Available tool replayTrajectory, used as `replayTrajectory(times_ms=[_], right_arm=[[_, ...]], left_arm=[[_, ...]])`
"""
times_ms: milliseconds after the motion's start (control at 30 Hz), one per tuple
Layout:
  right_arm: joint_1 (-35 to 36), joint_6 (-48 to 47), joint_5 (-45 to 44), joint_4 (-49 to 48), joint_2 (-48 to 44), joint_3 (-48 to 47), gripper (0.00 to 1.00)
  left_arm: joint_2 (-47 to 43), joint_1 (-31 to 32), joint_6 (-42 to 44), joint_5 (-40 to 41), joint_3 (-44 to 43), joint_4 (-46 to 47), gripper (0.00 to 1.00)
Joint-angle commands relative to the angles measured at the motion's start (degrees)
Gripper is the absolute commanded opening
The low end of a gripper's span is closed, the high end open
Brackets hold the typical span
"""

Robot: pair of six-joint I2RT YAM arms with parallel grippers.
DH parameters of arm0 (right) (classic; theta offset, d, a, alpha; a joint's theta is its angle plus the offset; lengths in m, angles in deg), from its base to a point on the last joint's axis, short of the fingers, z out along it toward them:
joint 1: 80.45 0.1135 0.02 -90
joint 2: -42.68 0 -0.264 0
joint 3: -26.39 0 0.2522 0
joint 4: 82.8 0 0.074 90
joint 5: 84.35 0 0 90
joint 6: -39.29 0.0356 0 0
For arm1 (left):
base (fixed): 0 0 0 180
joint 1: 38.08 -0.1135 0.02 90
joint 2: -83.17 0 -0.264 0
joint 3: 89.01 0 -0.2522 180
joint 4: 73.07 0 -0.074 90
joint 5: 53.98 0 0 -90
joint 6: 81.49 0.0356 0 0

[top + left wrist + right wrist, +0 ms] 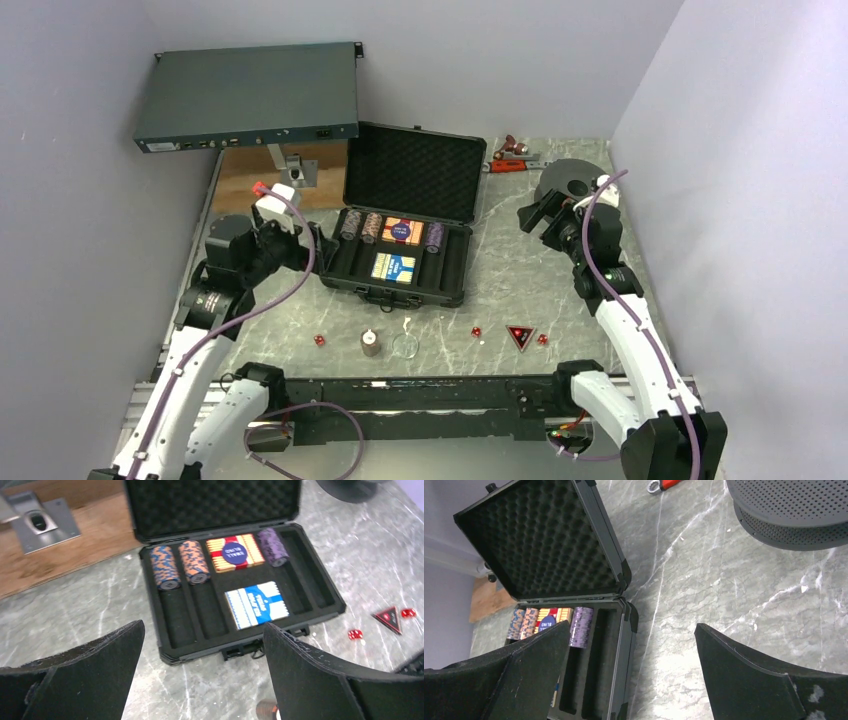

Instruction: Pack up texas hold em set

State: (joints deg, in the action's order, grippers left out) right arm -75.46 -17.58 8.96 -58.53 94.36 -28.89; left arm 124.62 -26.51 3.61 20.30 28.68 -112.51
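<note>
- A grey marbled stone desk (500,290) carries everything.
- A flat grey-blue metal rack unit (250,95) sits at the far left, its ports facing the arms and part of it above a brown wooden board (245,180).
- The black rectangular hard plastic case (412,172) lies open near the middle of the desk. Its foam-lined lid stands up at the back and its handle faces the arms.
- A black round perforated spool (568,180) lies at the far right, well apart from the case.
- The left pincer (202,627) is just beside the case's left front corner, fingers spread wide and gripping nothing.
- The right pincer (633,627) is between the case and the spool, fingers spread wide and gripping nothing.
- A red-and-yellow card deck (235,553) lies flat in the case's middle compartment at the far end, and a blue-and-white card deck (256,605) lies in front of it.
- Two orange-and-blue striped chip stacks (165,567) lie on their sides at the far ends of the two left channels.
- A purple striped chip stack (273,546) lies in the channel right of the decks.
- A short brownish chip stack (371,344) stands on the desk in front of the case.
- A triangular black-and-red marker (519,336) lies on the desk, front right of the case.
- Small red dice (476,332) lie loose on the desk: one on either side of the marker and one far left of the standing stack.
</note>
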Motion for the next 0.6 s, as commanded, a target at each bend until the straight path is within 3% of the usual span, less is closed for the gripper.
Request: replayTrajectory(times_ms=[0,300,567], right_arm=[[0.2,0.2,0.2,1.8,-1.0,-1.3,1.00],[2.1,1.3,-4.3,16.4,3.1,-9.6,1.00],[11.6,4.5,-14.7,25.9,3.3,-14.4,1.00]], left_arm=[[-0.4,2.9,2.1,-6.0,0.4,3.1,0.94],[0.6,7.0,2.5,-6.7,0.1,2.7,0.92],[0.7,10.2,3.2,-5.0,0.5,2.4,0.90]])
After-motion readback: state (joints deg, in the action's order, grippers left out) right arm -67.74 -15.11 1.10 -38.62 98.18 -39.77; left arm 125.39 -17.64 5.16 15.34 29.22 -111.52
